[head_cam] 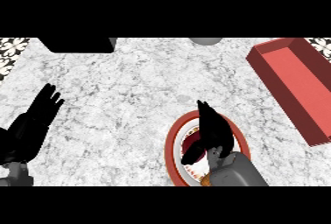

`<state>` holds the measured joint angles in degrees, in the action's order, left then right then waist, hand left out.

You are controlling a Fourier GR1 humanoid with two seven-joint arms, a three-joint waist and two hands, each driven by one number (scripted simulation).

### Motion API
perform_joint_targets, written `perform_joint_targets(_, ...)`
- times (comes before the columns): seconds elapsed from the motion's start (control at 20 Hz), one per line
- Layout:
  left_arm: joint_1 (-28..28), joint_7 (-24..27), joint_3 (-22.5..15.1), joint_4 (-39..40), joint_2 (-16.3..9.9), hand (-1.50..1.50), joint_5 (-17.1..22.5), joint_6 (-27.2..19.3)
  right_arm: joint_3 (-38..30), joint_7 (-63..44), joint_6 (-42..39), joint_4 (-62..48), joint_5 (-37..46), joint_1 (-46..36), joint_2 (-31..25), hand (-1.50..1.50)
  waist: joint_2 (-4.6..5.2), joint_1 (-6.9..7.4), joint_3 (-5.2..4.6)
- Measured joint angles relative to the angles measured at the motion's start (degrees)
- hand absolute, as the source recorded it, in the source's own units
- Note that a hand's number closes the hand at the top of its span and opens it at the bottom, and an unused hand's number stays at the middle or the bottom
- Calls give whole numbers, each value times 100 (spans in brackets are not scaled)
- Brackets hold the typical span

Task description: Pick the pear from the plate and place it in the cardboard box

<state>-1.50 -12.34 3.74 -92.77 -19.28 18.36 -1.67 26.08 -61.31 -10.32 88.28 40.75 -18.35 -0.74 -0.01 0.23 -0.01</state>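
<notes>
Head view, single entry.

Tabletop (129, 87): pale marbled surface filling the frame; patterned tile shows at the upper left and upper right corners.

Plate (173, 146): red-rimmed, white centre, lower centre-right of the frame, largely covered by the arm.

Right hand (212, 129): black, directly over the plate, fingers pointing toward the top of the frame, thumb angled down-left over the plate's centre. Whether the fingers are closed on anything cannot be told from here.

Pear: not clearly visible; a small orange-brown patch at the plate's lower edge beside the wrist may be part of it, otherwise it is hidden under the hand.

Cardboard box (304, 94): reddish, open-topped, right side of the frame, well apart from the plate.

Left hand (32, 124): left edge of the frame, fingers straight and relaxed, resting, holding nothing.

Dark block and grey round object: top edge, unidentified.

Risks: the round fruit could roll off the plate if nudged; the plate could slide under sideways contact; a carry could clip the box wall.

Writing, brands: none legible.
</notes>
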Motion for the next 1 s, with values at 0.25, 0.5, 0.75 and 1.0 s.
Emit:
perform_joint_targets(0.25,124,-48,147,-107,18,0,26,157,9,30,9,-257,-56,-56,22,-150,-1,4,1)
perform_joint_targets(0.5,14,-250,261,-182,16,0,1,196,149,48,93,-367,-57,48,24,-150,-1,-9,0)
perform_joint_targets(0.75,37,-252,358,-150,116,0,-51,317,52,232,160,-531,71,228,24,-150,0,-10,1)
perform_joint_targets(1.0,-47,-221,387,-51,241,0,-211,381,1,480,298,-722,219,167,36,150,-9,-8,-1)
